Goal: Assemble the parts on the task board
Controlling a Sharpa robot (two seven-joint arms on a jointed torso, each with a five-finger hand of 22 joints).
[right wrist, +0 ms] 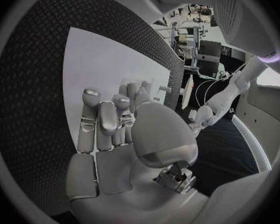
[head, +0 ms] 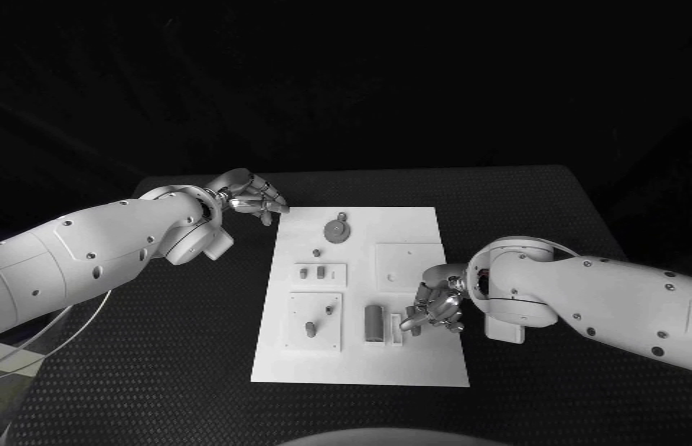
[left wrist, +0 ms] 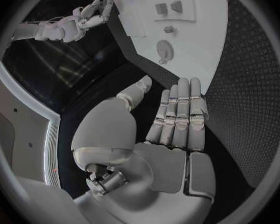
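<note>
fingers (head: 433, 311) of the right hand (head: 440, 301) curl over the task board (head: 411, 228), grip unclear; left hand (head: 248, 196) hovers spread, upper left; a careless push might shift the board.

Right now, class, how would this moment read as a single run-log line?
left hand: open, off the board's far-left corner | right hand: over the board's right edge, grip unclear | round part: lying on board

white rectangular task board (head: 411, 366): centre of frame, on the black textured table (head: 173, 366)
small round grey part (head: 338, 230): upper board
left hand (head: 251, 195): beside board's upper-left corner
right hand (head: 437, 305): over board's right edge
</note>
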